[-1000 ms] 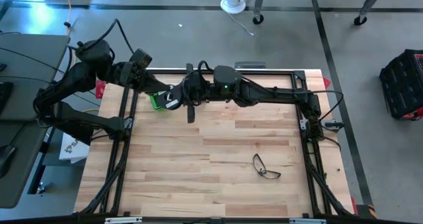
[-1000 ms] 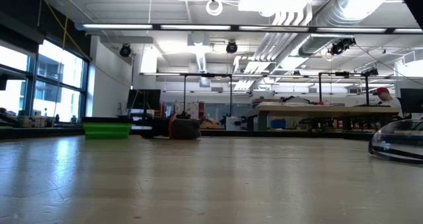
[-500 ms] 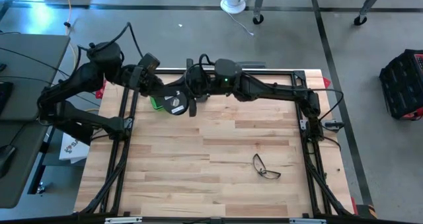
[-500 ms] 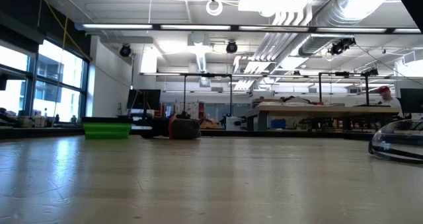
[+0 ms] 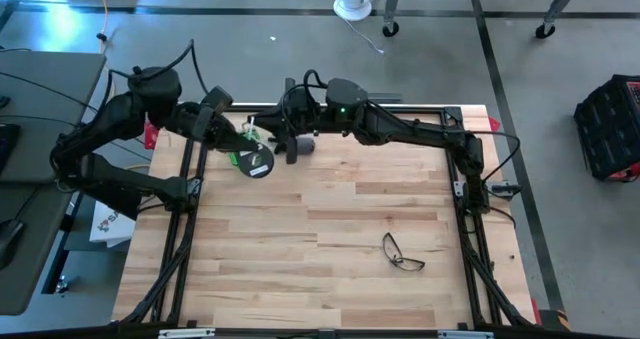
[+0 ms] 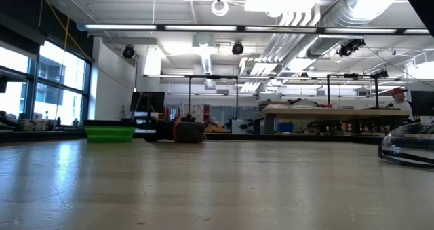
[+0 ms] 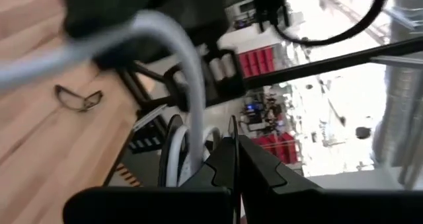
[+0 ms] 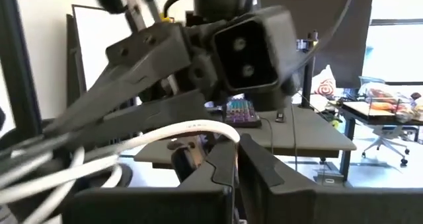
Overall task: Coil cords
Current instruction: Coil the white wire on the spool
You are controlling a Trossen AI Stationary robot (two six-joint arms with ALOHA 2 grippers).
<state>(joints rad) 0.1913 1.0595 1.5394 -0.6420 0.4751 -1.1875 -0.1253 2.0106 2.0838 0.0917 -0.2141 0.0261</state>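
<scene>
Cord (image 7: 188,85), thin and white, loops right past the left gripper (image 7: 232,159) in its wrist view, with turns of it bunched just beside the dark jaws, which are pressed together. In the right wrist view the same cord (image 8: 165,135) arcs over the right gripper (image 8: 236,163), whose jaws are likewise closed; whether either pair actually pinches the cord I cannot tell.

In the high view, near the lower right of the frame, a pair of glasses (image 5: 402,254) lies alone on the table (image 5: 330,279), well apart from the work. Further up, at upper centre-left, the small round black reel (image 5: 256,164) with its white mark sits between the 2 grippers, the left gripper (image 5: 238,137) just above and left of it, the right gripper's fingertips above it.

Risk, as I judge it: with both arms crowded this close, the cord could snag on a wrist, or slack turns could slip off the reel if tension drops.

A green tray (image 6: 109,132) stands at the far table edge, half hidden under the arms from above; its contents cannot be seen.
</scene>
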